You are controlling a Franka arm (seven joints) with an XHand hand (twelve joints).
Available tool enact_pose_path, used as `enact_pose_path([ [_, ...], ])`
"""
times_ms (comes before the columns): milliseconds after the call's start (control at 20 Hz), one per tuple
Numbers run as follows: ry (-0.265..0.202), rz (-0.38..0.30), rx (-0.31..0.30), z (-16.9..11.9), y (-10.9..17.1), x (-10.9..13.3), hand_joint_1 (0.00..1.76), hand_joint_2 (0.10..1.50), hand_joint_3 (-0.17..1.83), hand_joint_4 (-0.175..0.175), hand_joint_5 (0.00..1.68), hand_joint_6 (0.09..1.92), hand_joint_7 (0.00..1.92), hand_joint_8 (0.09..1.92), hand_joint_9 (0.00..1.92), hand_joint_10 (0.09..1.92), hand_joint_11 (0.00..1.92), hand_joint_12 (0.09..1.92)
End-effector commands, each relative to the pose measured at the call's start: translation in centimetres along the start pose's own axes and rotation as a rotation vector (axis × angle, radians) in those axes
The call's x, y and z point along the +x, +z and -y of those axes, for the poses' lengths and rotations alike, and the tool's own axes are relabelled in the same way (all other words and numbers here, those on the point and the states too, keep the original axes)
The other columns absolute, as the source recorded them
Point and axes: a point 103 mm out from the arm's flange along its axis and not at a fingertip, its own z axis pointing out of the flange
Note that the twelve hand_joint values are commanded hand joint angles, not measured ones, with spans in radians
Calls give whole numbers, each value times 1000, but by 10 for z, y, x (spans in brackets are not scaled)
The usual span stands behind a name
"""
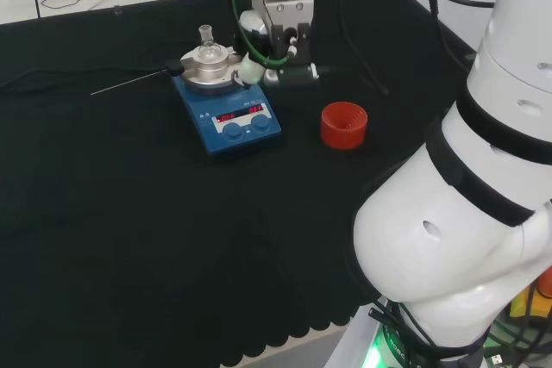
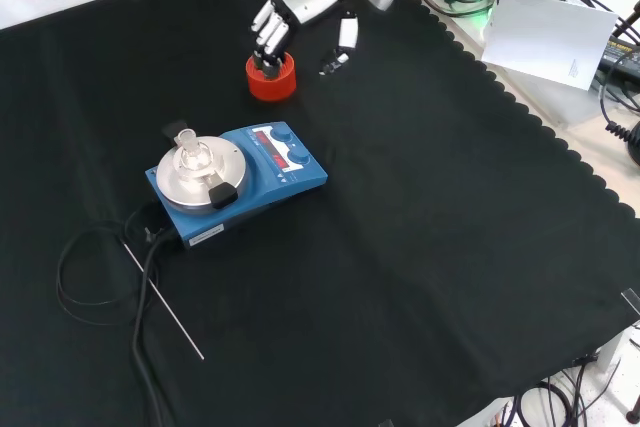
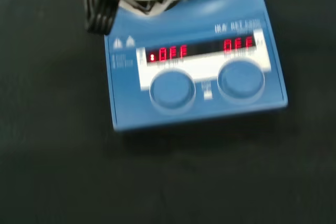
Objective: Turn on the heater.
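One blue heater (image 2: 245, 179) with two round knobs (image 3: 172, 88) and two lit red readouts stands on the black-clothed desk (image 2: 420, 247), carrying one small glass flask (image 2: 191, 159) on its round metal plate. One red ribbed ring (image 2: 271, 77) lies between heater and hand (image 2: 272, 25) in the front view. The hand hangs above the heater's knob end, fingers nearly straight, holding nothing. Broad bare cloth extends beyond the heater toward the scalloped desk edge.
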Motion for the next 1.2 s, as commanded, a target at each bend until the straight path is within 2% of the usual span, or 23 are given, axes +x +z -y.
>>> enact_pose_path([
  [50,-9,36,41,12,13,2,1048,616,852,-65,440,469,838,851,938,664,473,1313],
  [250,-19,50,79,10,25,4,1052,620,848,-74,460,503,1089,965,1158,755,638,1264],
  [450,-29,52,119,5,36,5,1089,632,826,-106,435,511,1271,1094,1375,872,1023,1038],
  [700,-38,64,170,0,51,4,1121,648,808,-131,411,495,1425,1330,1546,1125,1351,876],
  [800,-54,96,189,-1,55,7,1201,685,809,-133,422,545,1461,1435,1568,1240,1338,895],
  [950,-66,104,241,-4,60,7,1337,711,876,-114,377,715,1505,1562,1606,1362,1188,1098],
  [1200,-86,107,303,-9,70,6,1386,709,937,-89,314,793,1522,1606,1619,1403,1132,1206],
])
